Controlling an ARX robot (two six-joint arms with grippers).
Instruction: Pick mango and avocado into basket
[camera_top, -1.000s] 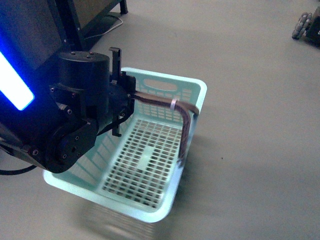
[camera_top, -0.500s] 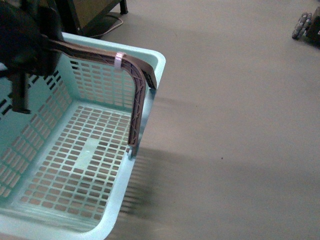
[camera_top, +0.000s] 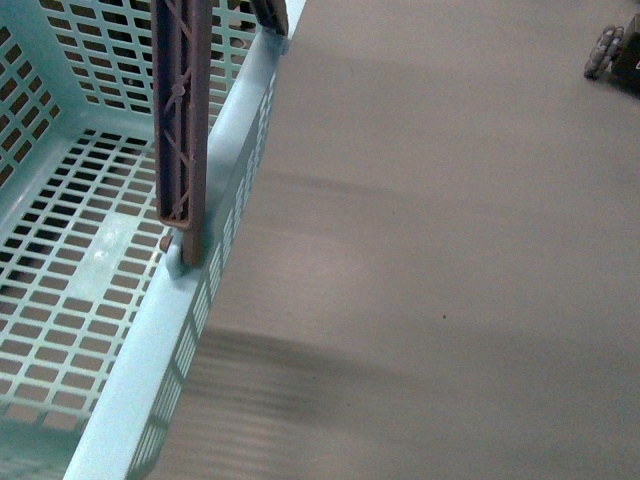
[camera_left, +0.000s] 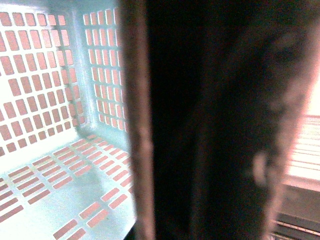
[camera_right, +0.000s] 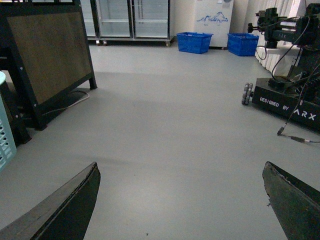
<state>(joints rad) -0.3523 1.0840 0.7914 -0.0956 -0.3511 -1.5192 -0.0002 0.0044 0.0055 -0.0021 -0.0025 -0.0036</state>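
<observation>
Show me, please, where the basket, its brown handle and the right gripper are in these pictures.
basket (camera_top: 150, 340), front view, on its mint side rim.
handle (camera_top: 183, 120), front view, midway along the brown bar.
right gripper (camera_right: 180, 170), right wrist view, midway between its open jaws.

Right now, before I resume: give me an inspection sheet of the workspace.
Surface: bare grey floor; no table in view.
Job's things: mint basket close at left, brown handle upright, no fruit in the part shown; mango and avocado: nothing seen.
Clutter: nothing seen.
Grippers: right gripper open, empty, over the floor; left gripper: cannot tell, a dark shape blocks most of its wrist view.
Cables: black cable on the floor by the ARX base.
Surroundings: glass-door coolers, two blue crates, wood-panelled frame.
</observation>
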